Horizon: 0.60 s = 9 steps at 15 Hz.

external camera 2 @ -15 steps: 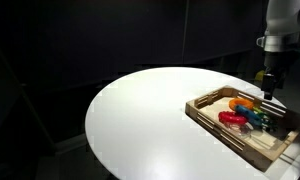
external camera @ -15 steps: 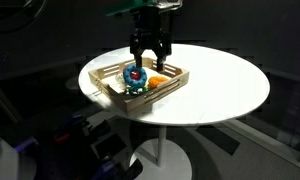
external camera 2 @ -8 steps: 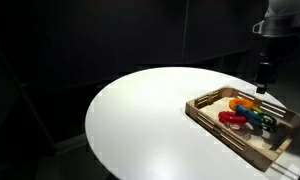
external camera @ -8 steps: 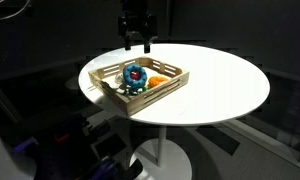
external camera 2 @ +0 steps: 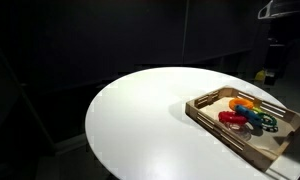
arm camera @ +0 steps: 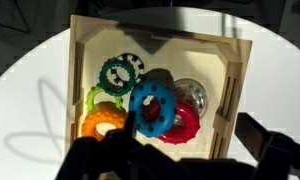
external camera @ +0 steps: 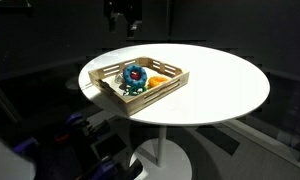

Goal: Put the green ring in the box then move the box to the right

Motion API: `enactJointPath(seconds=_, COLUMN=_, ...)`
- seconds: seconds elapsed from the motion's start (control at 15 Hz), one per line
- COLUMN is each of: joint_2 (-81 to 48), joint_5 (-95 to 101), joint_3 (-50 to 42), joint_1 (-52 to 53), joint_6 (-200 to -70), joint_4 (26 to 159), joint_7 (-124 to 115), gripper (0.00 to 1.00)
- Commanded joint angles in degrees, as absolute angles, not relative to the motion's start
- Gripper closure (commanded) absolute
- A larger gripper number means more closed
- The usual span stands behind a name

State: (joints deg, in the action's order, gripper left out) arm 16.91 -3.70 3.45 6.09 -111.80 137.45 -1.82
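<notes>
The pincer (arm camera: 180,162) shows in the wrist view as two dark fingers (arm camera: 277,152) at the lower edge, standing well apart with nothing between them: it is wide open and holds nothing. In both exterior views it hangs high over the table, clear of everything, near the top edge of the frame (external camera: 125,14) and, in the second, at the far right (external camera 2: 271,72).

Straight below the pincer lies the shallow rectangular light wooden tray with low slatted sides (arm camera: 233,88), resting on the round white tabletop (arm camera: 30,95). The small dark green torus-shaped ring (arm camera: 120,73) lies flat inside this tray, in the half farther from the fingers and to their left in the wrist view. Just nearer the pincer sits a bright blue plastic ring (arm camera: 152,105), overlapping a red ring (arm camera: 183,127) on its right. Left of the blue one lie a light green ring (arm camera: 96,97) and an orange ring (arm camera: 101,121), touching each other. A pale, shiny round piece (arm camera: 193,92) lies beside the blue ring, toward the tray's right wall.

In an exterior view the tray (external camera: 150,95) sits near the table's edge (external camera: 225,85), well below the pincer.
</notes>
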Motion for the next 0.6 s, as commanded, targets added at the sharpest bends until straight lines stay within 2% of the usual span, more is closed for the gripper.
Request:
enactJointPath(seconds=0.0, joint_2=18.9, joint_5=-5.4, joint_3=3.5, joint_1=5.9, joint_6=-105.4, joint_4=134.3, joint_7=-0.9, gripper=0.00)
enactJointPath(seconds=0.53, joint_2=19.6, joint_5=-4.3, joint_3=4.1, joint_1=5.6, joint_6=-104.2, joint_4=133.3, joint_7=-1.7, gripper=0.00)
